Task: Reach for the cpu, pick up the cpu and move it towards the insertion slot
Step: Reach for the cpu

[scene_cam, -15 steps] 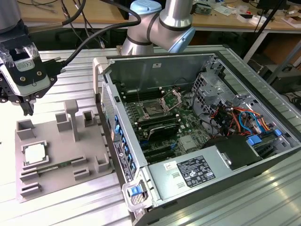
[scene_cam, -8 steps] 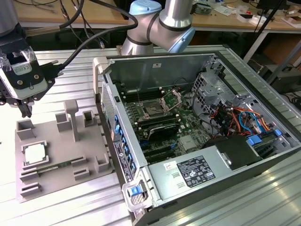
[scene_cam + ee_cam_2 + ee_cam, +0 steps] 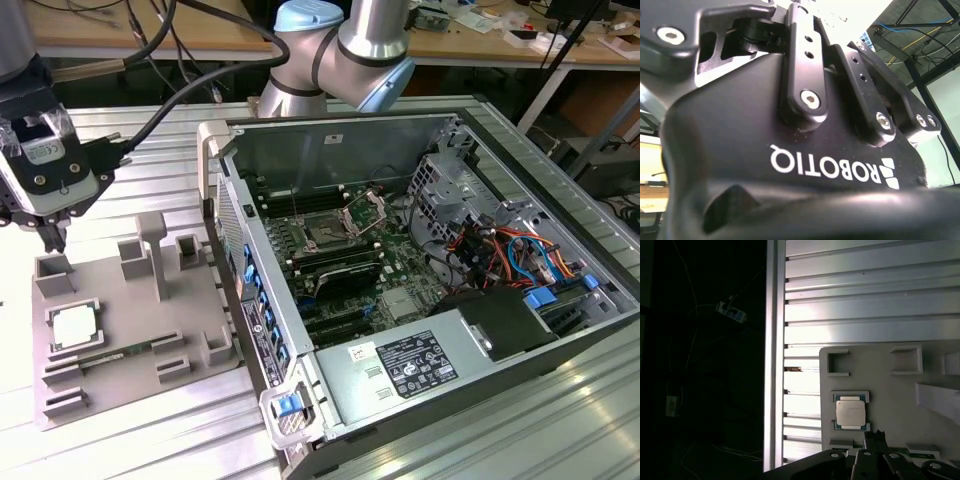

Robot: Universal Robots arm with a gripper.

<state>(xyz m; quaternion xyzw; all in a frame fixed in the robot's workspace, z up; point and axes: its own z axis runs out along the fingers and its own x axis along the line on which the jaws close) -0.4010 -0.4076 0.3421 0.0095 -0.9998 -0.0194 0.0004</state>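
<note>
The cpu (image 3: pixel 74 327) is a small silvery square chip lying flat in a recess near the exterior view's left edge of the grey plastic tray (image 3: pixel 150 320). In the first wrist view the cpu (image 3: pixel 849 413) lies just beyond my fingertips (image 3: pixel 875 436). My gripper (image 3: pixel 49 238) hangs above the tray's far left corner, behind the cpu and well above it, shut with nothing in it. The insertion slot (image 3: pixel 327 236) is a dark square socket with its silver frame raised, on the green board inside the open computer case, far to the exterior view's right of the gripper.
The open computer case (image 3: pixel 420 290) holds cables, a power supply (image 3: pixel 415 365) and drive cages. Upright posts (image 3: pixel 152 250) and blocks rise from the tray between the gripper and the case wall (image 3: pixel 222 200). The ribbed metal table (image 3: pixel 865 300) ends at an edge beside the tray.
</note>
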